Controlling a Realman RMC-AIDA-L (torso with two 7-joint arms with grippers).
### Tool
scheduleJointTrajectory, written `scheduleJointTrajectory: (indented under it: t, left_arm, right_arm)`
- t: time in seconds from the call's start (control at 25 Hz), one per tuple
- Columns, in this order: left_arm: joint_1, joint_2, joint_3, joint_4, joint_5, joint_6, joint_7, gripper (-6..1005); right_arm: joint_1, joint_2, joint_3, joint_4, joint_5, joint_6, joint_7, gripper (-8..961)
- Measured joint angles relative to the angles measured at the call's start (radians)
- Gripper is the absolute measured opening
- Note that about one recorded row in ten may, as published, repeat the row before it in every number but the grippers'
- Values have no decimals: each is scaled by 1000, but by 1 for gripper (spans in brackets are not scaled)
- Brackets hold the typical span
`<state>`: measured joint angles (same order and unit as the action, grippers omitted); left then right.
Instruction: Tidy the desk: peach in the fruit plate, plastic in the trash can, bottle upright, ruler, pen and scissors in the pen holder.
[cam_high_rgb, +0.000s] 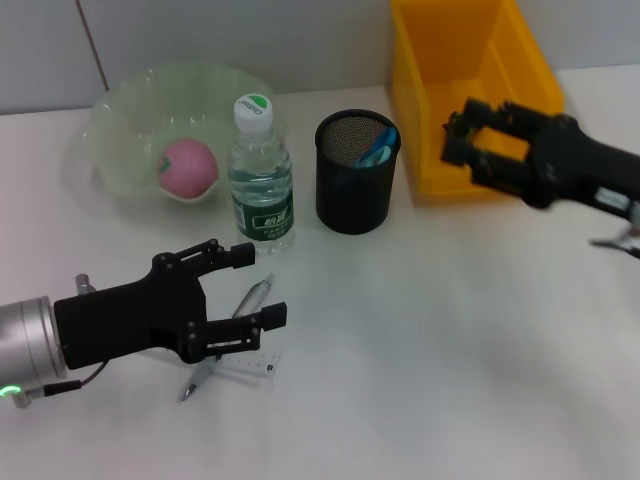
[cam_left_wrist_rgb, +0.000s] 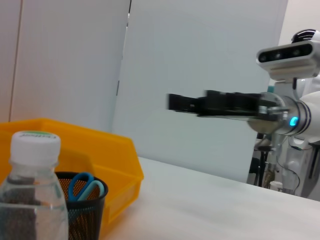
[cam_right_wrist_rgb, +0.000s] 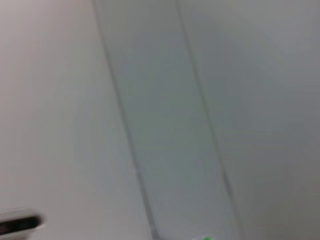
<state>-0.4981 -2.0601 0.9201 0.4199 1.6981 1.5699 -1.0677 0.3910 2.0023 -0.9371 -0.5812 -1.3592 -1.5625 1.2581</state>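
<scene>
Pen (cam_high_rgb: 250, 300) and ruler (cam_high_rgb: 248, 366) lie flat on the desk (cam_high_rgb: 430, 380) near the front, the only 2 items not yet put away, with the left gripper (cam_high_rgb: 252, 288) spread open right over them. Peach (cam_high_rgb: 187, 168) sits in the fruit plate (cam_high_rgb: 120, 110), bottle (cam_high_rgb: 261, 175) stands upright, and what look like blue scissors (cam_high_rgb: 378, 150) are in the pen holder (cam_high_rgb: 356, 172). Right gripper (cam_high_rgb: 462, 148) hovers open at the yellow trash can (cam_high_rgb: 470, 90); next, I judge, the left must lower and pinch the pen.
</scene>
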Motion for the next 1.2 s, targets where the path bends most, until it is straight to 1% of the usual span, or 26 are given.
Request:
scheduleJointTrajectory:
  t: [0.08,0.16,0.24,0.32,0.44,0.6,0.68,1.0,1.2]
  left_arm:
    - [1,2,1,12,1,8,-6,800]
    - [3,7,2,26,2,24,-15,800]
    - [5,11,2,39,3,38,-23,799]
    - [7,14,2,53,8,50,-32,799]
    - [7,20,3,68,30,54,-47,798]
    - [7,23,4,96,63,62,-78,797]
    - [8,25,3,113,73,70,-90,797]
    - [12,34,3,184,118,108,-139,795]
    - [5,41,3,200,126,125,-160,794]
  right_arm:
    - [-16,-20,0,1,-27,-61,5,684]
    - [-24,-35,0,-1,-63,-103,11,684]
    - [-28,-46,0,0,-102,-129,12,684]
    - [-29,-51,0,2,-150,-141,13,684]
    - [-25,-52,1,0,-242,-148,21,684]
    - [-11,-46,0,-5,-369,-151,54,684]
    - [-7,-43,-1,-7,-408,-155,61,685]
    - [-11,-41,-4,-9,-457,-160,61,685]
    - [-8,-29,-2,-17,-498,-141,54,685]
